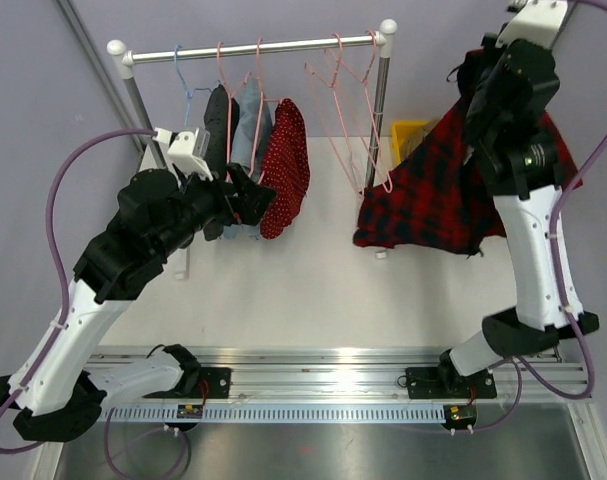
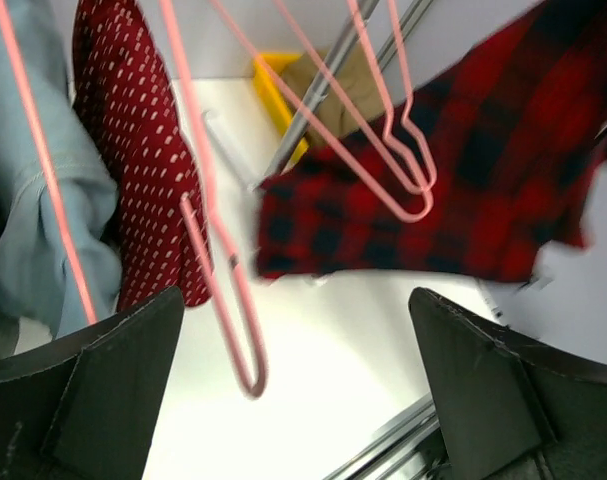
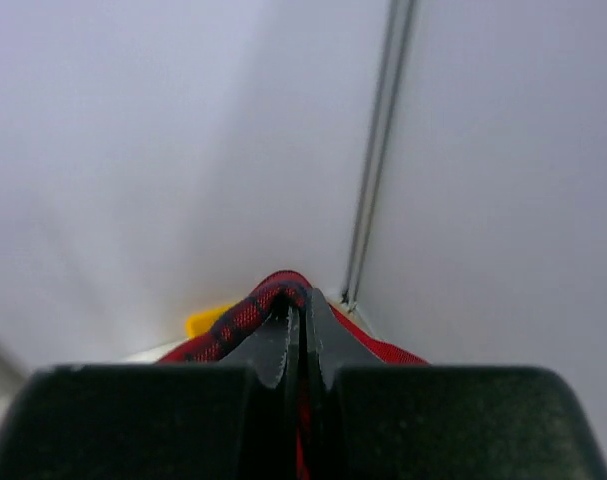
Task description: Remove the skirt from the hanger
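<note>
Where visible, white tabletop (image 1: 313,290), lilac walls (image 1: 283,15).

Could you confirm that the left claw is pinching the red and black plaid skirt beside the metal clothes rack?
Not quite: it is the right claw that pinches the red and black plaid skirt beside the metal clothes rack, as the right wrist view shows. The left claw is open.

I log: one rack (image 1: 253,48); three hung garments, black (image 1: 217,125), blue (image 1: 248,120), red dotted (image 1: 286,165); one plaid skirt (image 1: 428,190); one yellow bin (image 1: 408,135); two arms, left (image 1: 133,250), right (image 1: 533,240); pink hangers (image 2: 251,385) overlap, uncounted
</note>
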### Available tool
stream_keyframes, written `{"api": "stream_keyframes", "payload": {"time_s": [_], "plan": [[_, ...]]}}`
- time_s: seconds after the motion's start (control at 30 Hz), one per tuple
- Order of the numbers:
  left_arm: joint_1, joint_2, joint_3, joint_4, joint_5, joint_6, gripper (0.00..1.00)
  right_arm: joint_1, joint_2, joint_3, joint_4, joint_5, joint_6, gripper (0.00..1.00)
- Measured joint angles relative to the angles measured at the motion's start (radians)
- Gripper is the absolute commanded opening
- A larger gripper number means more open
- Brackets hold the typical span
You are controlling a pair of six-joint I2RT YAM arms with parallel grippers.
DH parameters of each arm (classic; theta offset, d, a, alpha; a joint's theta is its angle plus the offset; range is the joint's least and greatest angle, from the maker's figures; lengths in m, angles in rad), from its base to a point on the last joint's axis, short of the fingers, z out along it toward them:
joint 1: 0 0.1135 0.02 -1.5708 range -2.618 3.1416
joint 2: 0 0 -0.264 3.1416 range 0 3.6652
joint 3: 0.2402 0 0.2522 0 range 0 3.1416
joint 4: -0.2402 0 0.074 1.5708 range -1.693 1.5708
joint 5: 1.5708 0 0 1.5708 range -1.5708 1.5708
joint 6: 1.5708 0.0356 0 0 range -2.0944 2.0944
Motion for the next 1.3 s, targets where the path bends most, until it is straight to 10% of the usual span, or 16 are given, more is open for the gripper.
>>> {"api": "stream_keyframes", "payload": {"time_s": [0.2, 0.43, 0.57, 0.9, 1.17, 1.3], "plan": [[0.000, -0.069, -0.101, -0.041, -0.018, 0.019, 0.99, -0.154, 0.360, 0.487, -0.002, -0.086, -0.008, 0.00], [-0.011, -0.082, -0.117, -0.071, -0.039, 0.027, 0.99, -0.257, 0.579, 0.499, 0.000, -0.219, 0.116, 0.00], [-0.016, -0.062, -0.064, -0.111, -0.085, 0.047, 0.99, -0.282, 0.634, 0.335, -0.044, -0.303, 0.240, 0.99], [-0.017, 0.110, 0.183, -0.108, -0.180, 0.108, 0.99, -0.286, 0.225, -0.670, 0.045, -0.508, 0.498, 1.00], [-0.015, 0.316, 0.323, -0.067, -0.220, 0.170, 0.98, -0.286, -0.359, -0.976, 0.112, -0.619, 0.601, 0.99], [0.003, 0.421, 0.393, -0.060, -0.240, 0.182, 0.82, -0.286, -0.501, -1.056, 0.077, -0.644, 0.606, 0.99]]}}
